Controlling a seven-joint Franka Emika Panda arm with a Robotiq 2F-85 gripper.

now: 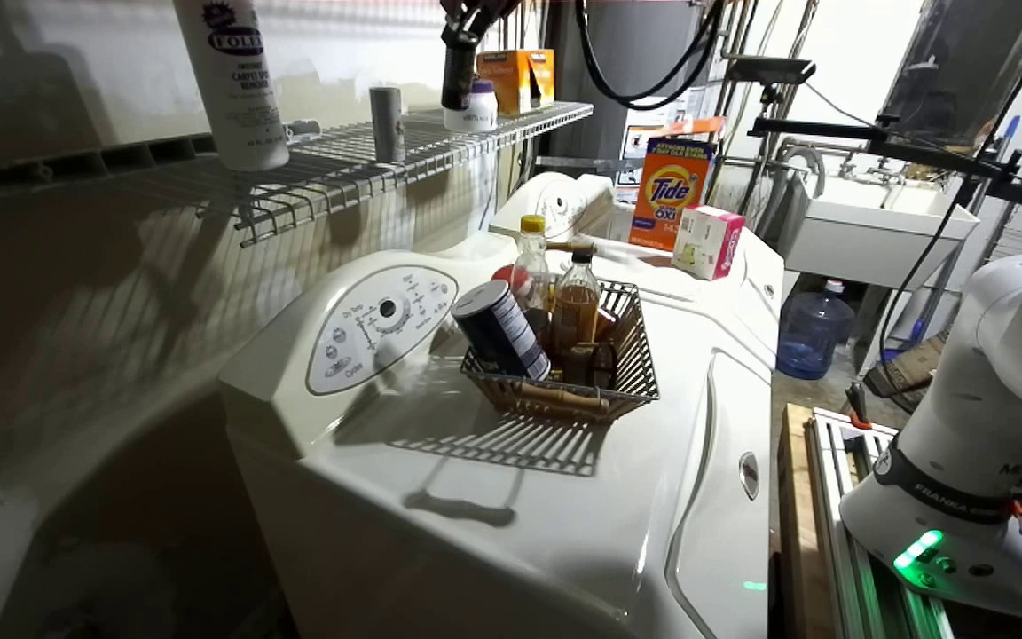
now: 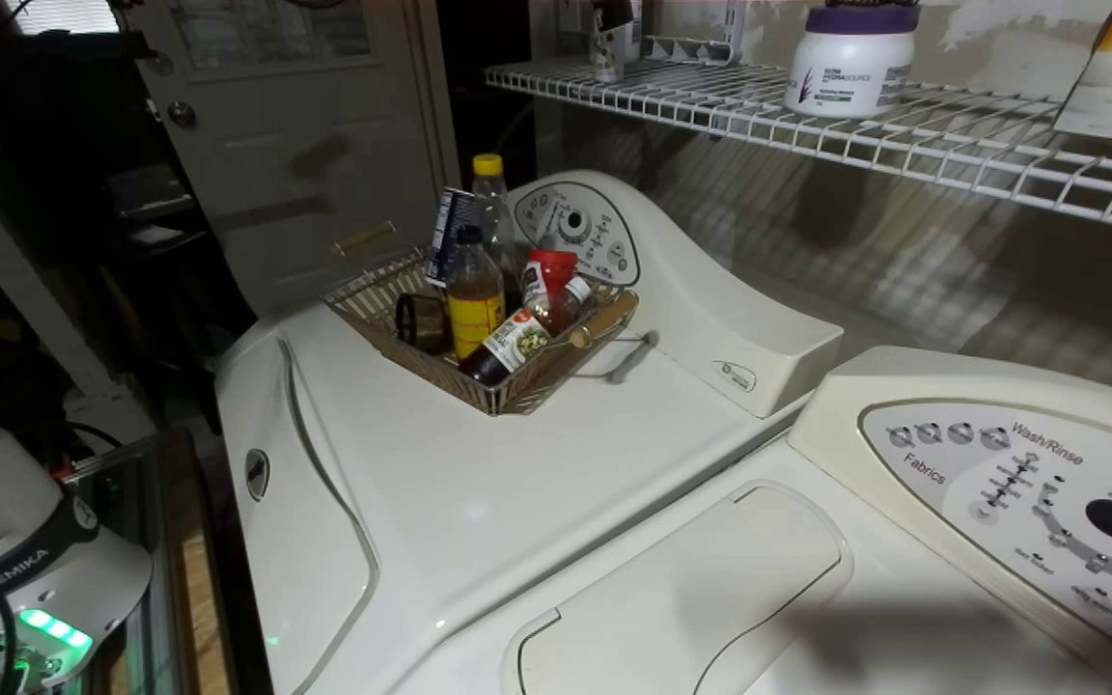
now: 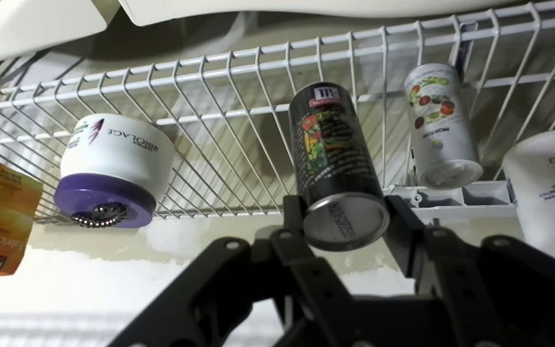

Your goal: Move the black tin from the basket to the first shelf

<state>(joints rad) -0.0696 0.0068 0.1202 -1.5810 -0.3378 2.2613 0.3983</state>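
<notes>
Hand clamped on the tin, its fingers parted only to the tin's width, one on either side by the metal end. Nearly upright in an exterior view, the tin hangs above the shelf; in the wrist view it shows between the jar and the Morton can. The basket stands on the dryer with bottles in it.

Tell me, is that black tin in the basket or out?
Out: the gripper holds the black tin, and an exterior view shows it well clear of the basket.
</notes>
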